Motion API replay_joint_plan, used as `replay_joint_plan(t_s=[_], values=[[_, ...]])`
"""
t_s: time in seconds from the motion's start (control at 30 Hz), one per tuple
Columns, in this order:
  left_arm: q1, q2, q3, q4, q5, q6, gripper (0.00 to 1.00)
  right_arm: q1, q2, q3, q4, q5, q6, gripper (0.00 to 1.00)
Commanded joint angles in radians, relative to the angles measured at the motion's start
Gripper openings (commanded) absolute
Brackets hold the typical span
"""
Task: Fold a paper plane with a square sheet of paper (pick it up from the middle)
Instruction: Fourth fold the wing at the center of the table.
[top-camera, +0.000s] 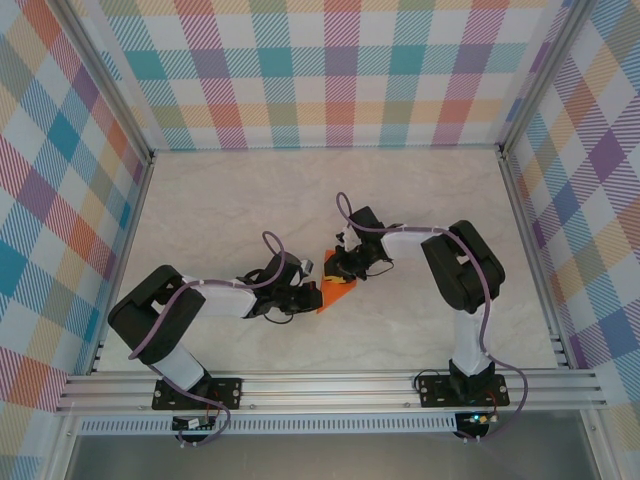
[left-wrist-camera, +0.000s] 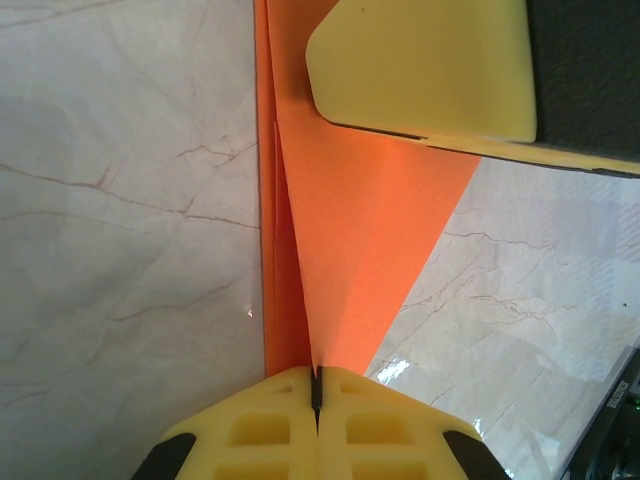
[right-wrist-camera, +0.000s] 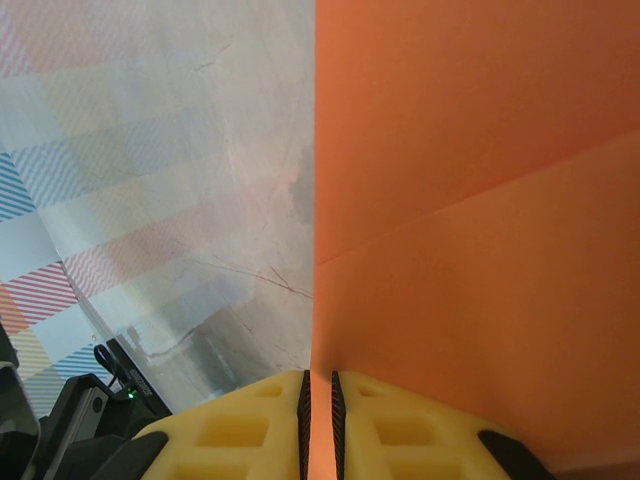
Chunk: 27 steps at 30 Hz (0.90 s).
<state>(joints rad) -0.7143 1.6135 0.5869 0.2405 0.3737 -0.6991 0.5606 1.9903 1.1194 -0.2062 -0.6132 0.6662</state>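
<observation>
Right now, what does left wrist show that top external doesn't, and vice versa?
Left wrist: stacked fold layers in the orange paper, the left claw shut on its narrow end, a yellow pad of the other claw on its wide end.
Top external: the left arm and right arm whole, the whole right claw, plaid walls, aluminium frame.
Both: the paper between the claws, marble table beneath.

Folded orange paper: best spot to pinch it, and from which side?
Pinch the orange paper at its creased edge, where the folded layers stack and stiffen it; the single flap beside it looks floppy. Come in edge-on, in the sheet's plane, one finger per face. The left gripper is shut on it that way, the right gripper part open around it.
</observation>
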Motion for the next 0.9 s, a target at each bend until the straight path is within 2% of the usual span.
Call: replay_joint_plan(t_s=[0.0, 0.17, 0.27, 0.5, 0.67, 0.87], values=[[0.014, 0.008, -0.027, -0.060, -0.001, -0.004, 0.03, 0.000, 0.052, 0.019, -0.023, 0.055, -0.012, 0.16], [0.013, -0.013, -0.018, -0.088, -0.018, -0.003, 0.09, 0.001, 0.065, 0.012, -0.030, 0.071, -0.017, 0.16], [0.013, -0.048, -0.009, -0.123, -0.030, -0.001, 0.17, 0.001, 0.067, 0.011, -0.032, 0.073, -0.016, 0.16], [0.013, -0.188, -0.018, -0.204, -0.129, -0.031, 0.25, 0.001, 0.059, 0.013, -0.036, 0.072, -0.021, 0.16], [0.014, -0.239, 0.008, -0.248, -0.164, -0.060, 0.22, 0.001, 0.055, 0.014, -0.042, 0.065, -0.030, 0.16], [0.013, -0.191, 0.063, -0.183, -0.070, -0.074, 0.14, 0.001, 0.056, 0.013, -0.043, 0.066, -0.032, 0.16]])
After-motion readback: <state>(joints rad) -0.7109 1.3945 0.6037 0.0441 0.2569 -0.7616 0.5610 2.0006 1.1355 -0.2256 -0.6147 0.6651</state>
